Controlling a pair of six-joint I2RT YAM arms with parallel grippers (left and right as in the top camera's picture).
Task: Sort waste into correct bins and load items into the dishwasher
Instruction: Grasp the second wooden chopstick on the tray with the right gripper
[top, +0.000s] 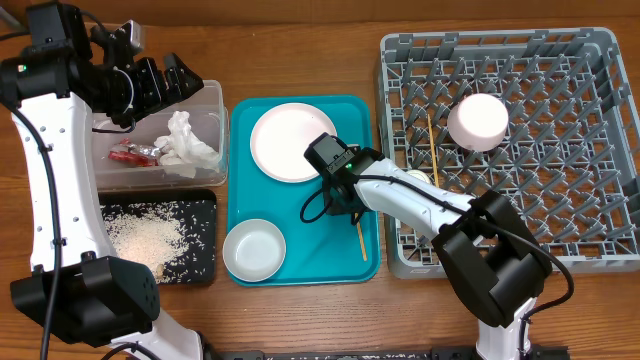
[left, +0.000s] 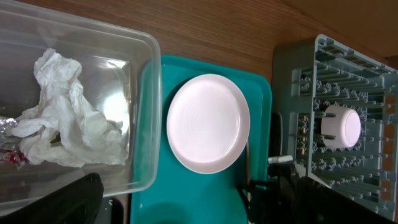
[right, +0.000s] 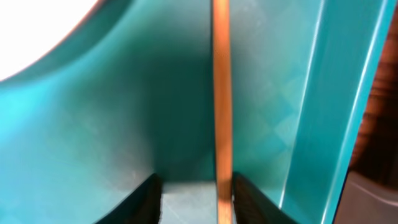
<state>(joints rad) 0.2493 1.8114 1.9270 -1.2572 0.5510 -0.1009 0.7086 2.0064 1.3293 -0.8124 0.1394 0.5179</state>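
Note:
My right gripper (top: 346, 203) (right: 194, 200) is open, low over the teal tray (top: 305, 265), with a wooden chopstick (top: 361, 241) (right: 222, 93) lying between its fingers, close to the right one. A pale pink plate (top: 292, 142) (left: 208, 122) and a white bowl (top: 253, 249) lie on that tray. My left gripper (top: 172, 84) is open and empty above the clear tub (top: 222, 100) (left: 147, 124), which holds a crumpled tissue (top: 186, 146) (left: 62, 124) and a red wrapper (top: 135, 152). Rice grains (top: 145, 236) lie in the black tray (top: 205, 245).
The grey dish rack (top: 560, 200) (left: 373, 74) at the right holds an upturned white bowl (top: 478, 120) (left: 341, 126) and a second chopstick (top: 433, 145). The right arm reaches from the front right across the rack's left edge.

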